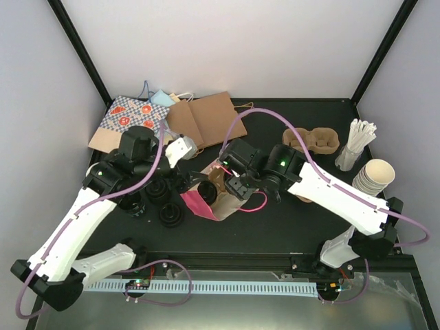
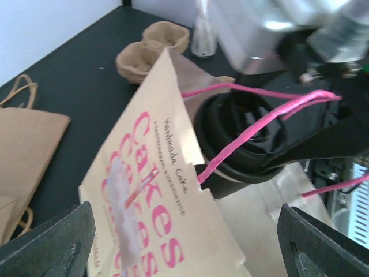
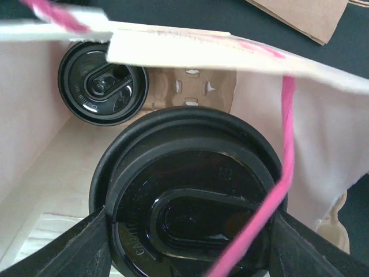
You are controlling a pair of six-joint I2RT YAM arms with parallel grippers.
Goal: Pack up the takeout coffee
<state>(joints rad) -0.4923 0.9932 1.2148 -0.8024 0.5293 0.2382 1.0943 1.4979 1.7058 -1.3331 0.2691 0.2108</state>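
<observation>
right claw (image 3: 193,242) clamped on lidded cup (image 3: 190,190), right at bag (image 2: 155,173) mouth, guessing so it lands beside other cup (image 3: 104,83) deeper inside bag. left claw (image 2: 187,248) fingers apart over bag side, not gripping.

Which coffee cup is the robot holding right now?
The near cup, filling the right wrist view, clamped between the right gripper's fingers at the paper bag's mouth. The other lidded cup sits deeper inside the bag, with no gripper on it.
</observation>
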